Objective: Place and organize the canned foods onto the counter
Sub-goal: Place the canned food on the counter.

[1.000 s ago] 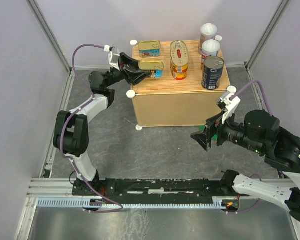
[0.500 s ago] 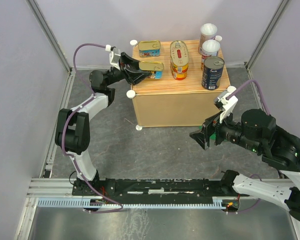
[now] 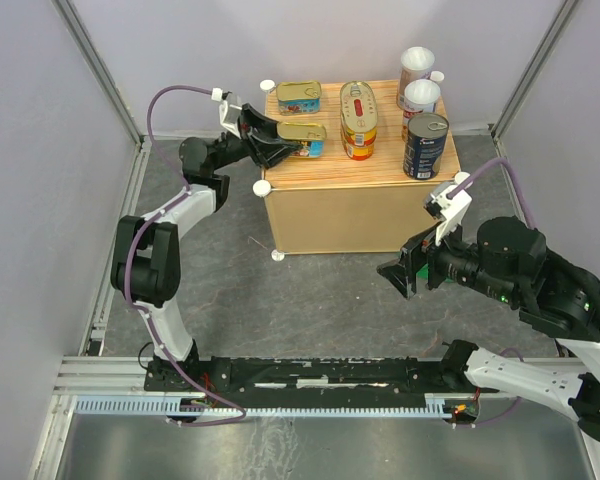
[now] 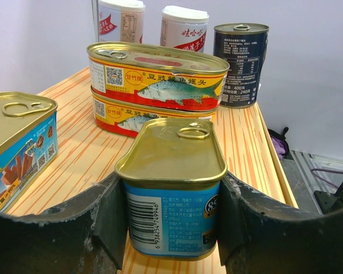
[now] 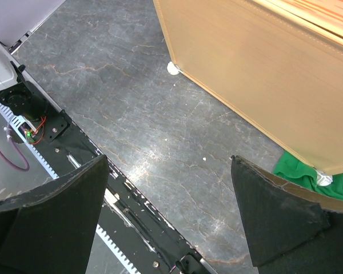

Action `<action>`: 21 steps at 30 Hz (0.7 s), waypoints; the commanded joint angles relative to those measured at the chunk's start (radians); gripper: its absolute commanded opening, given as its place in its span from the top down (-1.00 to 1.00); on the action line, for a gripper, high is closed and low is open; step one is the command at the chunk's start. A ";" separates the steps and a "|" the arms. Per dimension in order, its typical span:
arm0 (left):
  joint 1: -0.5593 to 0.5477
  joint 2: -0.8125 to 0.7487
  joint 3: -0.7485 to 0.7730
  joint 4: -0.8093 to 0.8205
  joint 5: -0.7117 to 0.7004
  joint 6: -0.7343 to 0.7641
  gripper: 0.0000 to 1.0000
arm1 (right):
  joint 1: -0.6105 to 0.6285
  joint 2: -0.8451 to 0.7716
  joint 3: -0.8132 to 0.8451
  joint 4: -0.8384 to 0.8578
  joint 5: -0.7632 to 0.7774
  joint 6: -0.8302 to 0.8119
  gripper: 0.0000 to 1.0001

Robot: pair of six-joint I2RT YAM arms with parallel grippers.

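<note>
My left gripper (image 3: 292,148) (image 4: 171,220) is shut on a rectangular gold-lidded tin with a blue label (image 3: 306,138) (image 4: 172,182), which rests on the counter's striped top (image 4: 240,137) near its front left. On the counter (image 3: 360,205) also stand another rectangular tin (image 3: 299,96) (image 4: 14,131), two stacked oval red-labelled tins (image 3: 357,120) (image 4: 157,80), two white-lidded cylinders (image 3: 418,82) (image 4: 183,28) and a dark blue cylinder (image 3: 425,145) (image 4: 240,63). My right gripper (image 3: 398,272) (image 5: 169,157) hangs open and empty over the floor in front of the counter.
A green cloth (image 5: 300,171) lies on the dark floor by the counter's near right corner. The counter's tan side (image 5: 257,74) rises close ahead of my right gripper. The black rail (image 3: 310,375) holding the arm bases runs along the near edge.
My right arm has drifted slightly left and forward with its gripper still open. The left gripper and its tin have stayed put.
</note>
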 commanded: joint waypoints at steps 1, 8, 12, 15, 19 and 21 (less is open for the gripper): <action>0.007 -0.020 0.055 -0.042 -0.023 0.058 -0.13 | -0.001 0.002 0.001 0.054 0.022 -0.010 -0.90; 0.007 -0.034 0.053 -0.107 -0.030 0.098 -0.80 | -0.002 0.000 -0.003 0.057 0.022 -0.008 -0.89; 0.007 -0.039 0.049 -0.116 -0.040 0.103 -0.80 | -0.001 -0.003 -0.003 0.057 0.023 -0.006 -0.89; 0.008 -0.043 0.043 -0.116 -0.046 0.105 -0.80 | -0.001 -0.007 -0.005 0.057 0.023 -0.003 -0.89; 0.007 -0.057 0.035 -0.115 -0.065 0.108 -0.80 | -0.001 -0.011 -0.006 0.054 0.023 -0.002 -0.90; 0.007 -0.063 0.039 -0.116 -0.065 0.106 -0.80 | -0.002 -0.013 -0.006 0.055 0.023 -0.001 -0.89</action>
